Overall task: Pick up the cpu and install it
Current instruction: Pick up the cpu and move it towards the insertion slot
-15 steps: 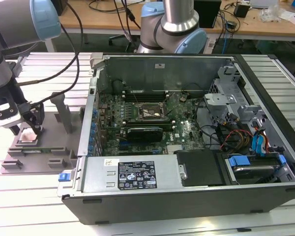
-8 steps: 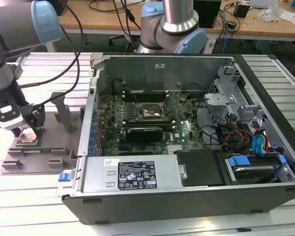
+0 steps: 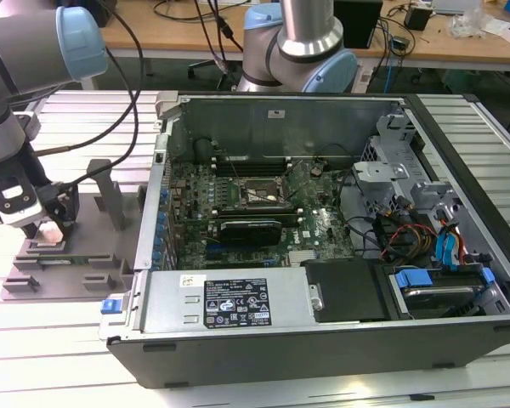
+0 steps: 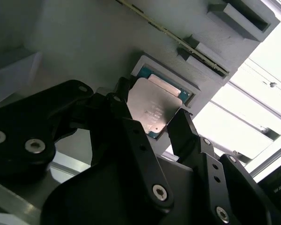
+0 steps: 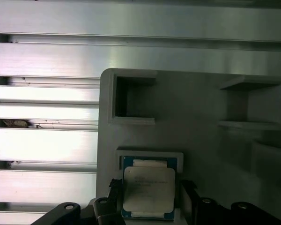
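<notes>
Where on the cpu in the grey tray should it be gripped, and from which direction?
Pinch the cpu by two opposite edges, coming straight down. It lies flat in a shallow pocket of the grey tray, so probably only its thin edges are grippable. The open gripper flanks them.

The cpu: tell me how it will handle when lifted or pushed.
Flat and rigid-looking, the cpu probably won't flex or roll. Its smooth metal top may be slippery. Seated in a recess of the grey tray, it likely resists sideways pushes.

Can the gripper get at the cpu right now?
Probably yes: the open gripper straddles the cpu, which sits in a pocket of the grey tray, and nothing lies over it.
</notes>
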`<move>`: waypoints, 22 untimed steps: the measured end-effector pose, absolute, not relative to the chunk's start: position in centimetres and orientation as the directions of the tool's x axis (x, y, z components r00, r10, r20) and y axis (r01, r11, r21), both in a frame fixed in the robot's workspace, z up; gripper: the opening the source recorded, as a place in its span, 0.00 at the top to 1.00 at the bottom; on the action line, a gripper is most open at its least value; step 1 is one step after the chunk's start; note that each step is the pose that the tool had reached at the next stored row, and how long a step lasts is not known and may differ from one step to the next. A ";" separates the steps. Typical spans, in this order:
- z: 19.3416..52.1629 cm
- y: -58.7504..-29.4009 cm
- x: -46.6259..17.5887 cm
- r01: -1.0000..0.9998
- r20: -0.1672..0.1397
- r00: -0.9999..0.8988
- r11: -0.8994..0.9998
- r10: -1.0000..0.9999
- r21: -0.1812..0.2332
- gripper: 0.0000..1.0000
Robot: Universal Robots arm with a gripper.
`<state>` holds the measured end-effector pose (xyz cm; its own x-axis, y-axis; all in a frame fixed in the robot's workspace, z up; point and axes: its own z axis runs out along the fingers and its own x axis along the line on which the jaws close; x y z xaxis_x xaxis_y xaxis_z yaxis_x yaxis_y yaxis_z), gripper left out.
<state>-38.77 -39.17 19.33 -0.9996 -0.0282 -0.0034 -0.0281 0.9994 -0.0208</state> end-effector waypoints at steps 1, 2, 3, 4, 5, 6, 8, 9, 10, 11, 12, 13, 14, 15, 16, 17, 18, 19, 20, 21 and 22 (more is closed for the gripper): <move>19.3 -39.2 -38.8 -0.028 -0.004 -1.000 0.999 -0.029 -0.021 0.40; 19.2 -39.2 -38.8 -0.029 -0.004 -1.000 0.999 -0.029 -0.021 0.40; 19.2 -39.2 -38.8 -0.029 -0.004 -1.000 0.999 -0.029 -0.021 0.40; 19.1 -39.2 -38.8 -0.030 -0.004 -1.000 0.999 -0.030 -0.021 0.40; 19.0 -39.2 -38.8 -0.030 -0.004 -1.000 0.999 -0.030 -0.021 0.40; 19.0 -39.2 -38.8 -0.030 -0.003 -1.000 0.999 -0.030 -0.021 0.40; 19.0 -39.2 -38.8 -0.030 -0.003 -1.000 0.999 -0.030 -0.021 0.40; 19.0 -39.2 -38.8 -0.030 -0.003 -1.000 0.999 -0.030 -0.021 0.40; 19.0 -39.2 -38.8 -0.030 -0.003 -1.000 0.999 -0.030 -0.021 0.40; 19.0 -39.2 -38.8 -0.030 -0.003 -1.000 0.999 -0.030 -0.021 0.40; 19.0 -39.2 -38.8 -0.030 -0.003 -1.000 0.999 -0.030 -0.021 0.40; 19.0 -39.2 -38.8 -0.030 -0.003 -1.000 0.999 -0.030 -0.021 0.40; 19.0 -39.2 -38.8 -0.030 -0.003 -1.000 0.999 -0.030 -0.021 0.40; 19.0 -39.2 -38.8 -0.030 -0.003 -1.000 0.999 -0.030 -0.021 0.45; 19.0 -39.2 -38.8 -0.030 -0.003 -1.000 0.999 -0.030 -0.021 0.45; 19.0 -39.2 -38.8 -0.030 -0.003 -1.000 0.999 -0.030 -0.021 0.45; 19.0 -39.2 -38.8 -0.030 -0.003 -1.000 0.999 -0.030 -0.021 0.45; 19.0 -39.2 -38.8 -0.030 -0.003 -1.000 0.999 -0.030 -0.021 0.45; 19.0 -39.2 -38.8 -0.030 -0.003 -1.000 0.999 -0.030 -0.021 0.45; 19.0 -39.2 -38.8 -0.030 -0.003 -1.000 0.999 -0.030 -0.021 0.45; 19.0 -39.2 -38.8 -0.030 -0.003 -1.000 0.999 -0.030 -0.020 0.45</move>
<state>-38.82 -39.17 19.00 -0.9995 -0.0303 -0.0034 -0.0302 0.9993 -0.0205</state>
